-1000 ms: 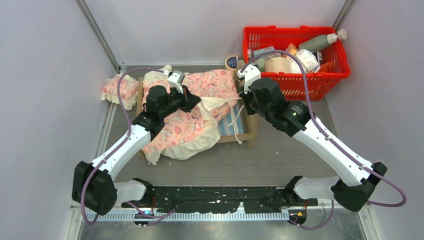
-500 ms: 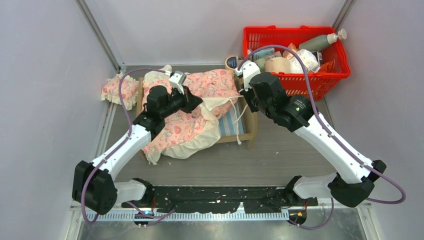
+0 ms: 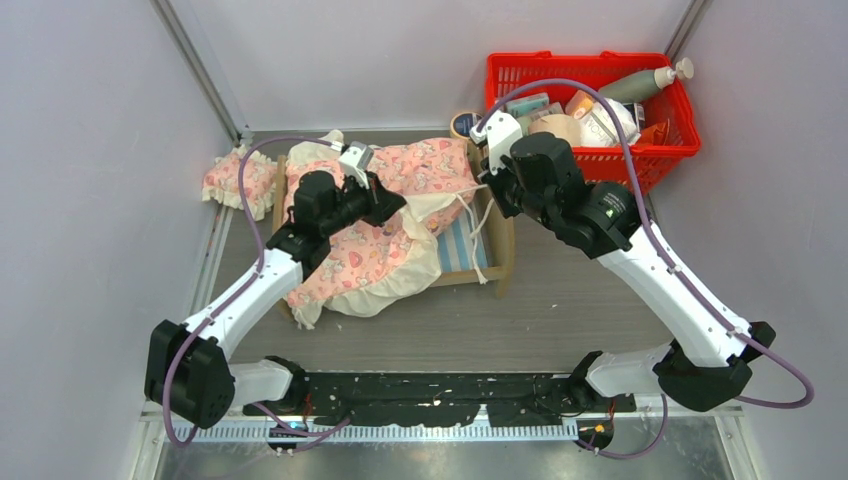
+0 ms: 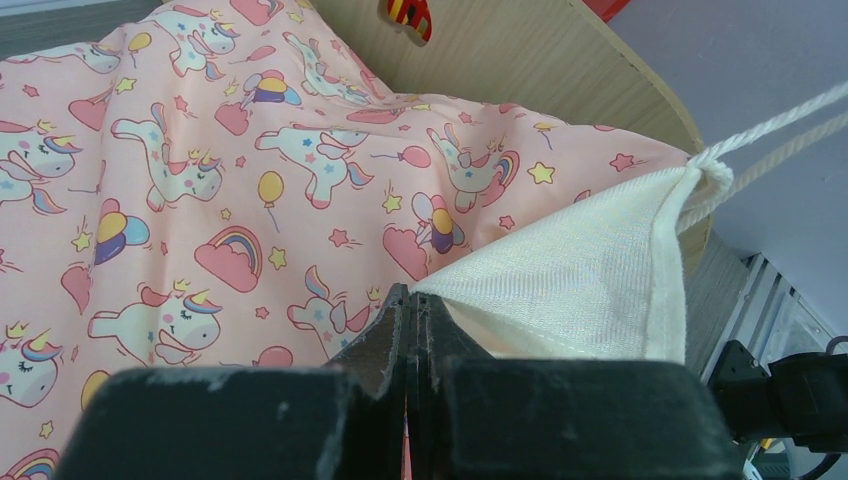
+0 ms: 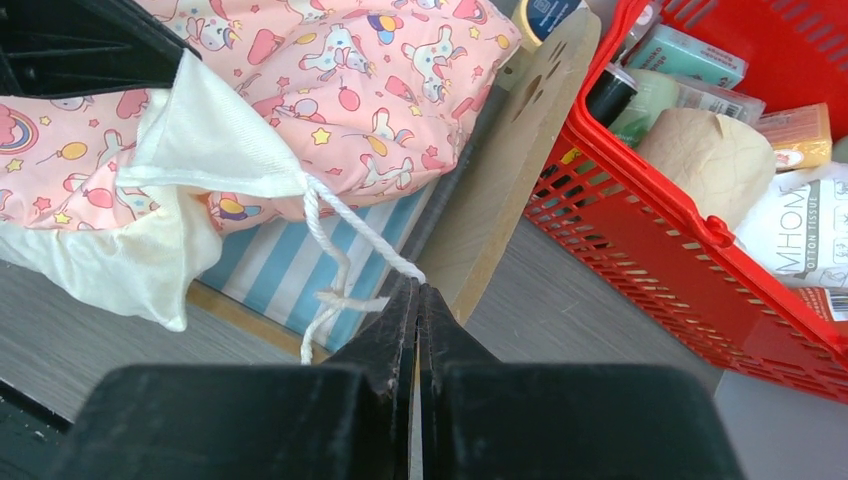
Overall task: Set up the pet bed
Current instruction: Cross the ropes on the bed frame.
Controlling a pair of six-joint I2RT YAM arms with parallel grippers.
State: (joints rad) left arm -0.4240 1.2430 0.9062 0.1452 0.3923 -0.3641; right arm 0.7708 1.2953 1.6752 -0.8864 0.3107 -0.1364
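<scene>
Pinching, left tool (image 4: pixel 408 297): shut on blanket (image 4: pixel 200 190) corner
Right tool (image 5: pixel 418 292): shut on white cord (image 5: pixel 360 232)
Bed (image 3: pixel 501 245): far middle of desk (image 3: pixel 560 320), beside basket (image 3: pixel 620 165)
Next: let go of cord with right tool, then move down to grip it again, left tool still holding corner

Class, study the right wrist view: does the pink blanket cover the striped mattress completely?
No, a patch of the striped mattress shows uncovered below the edge of the pink blanket.

I count one pet bed (image 3: pixel 462 252), one pink blanket (image 3: pixel 420 165), one frilled pillow (image 3: pixel 240 180) at nine o'clock, one red basket (image 3: pixel 580 58) at two.
</scene>
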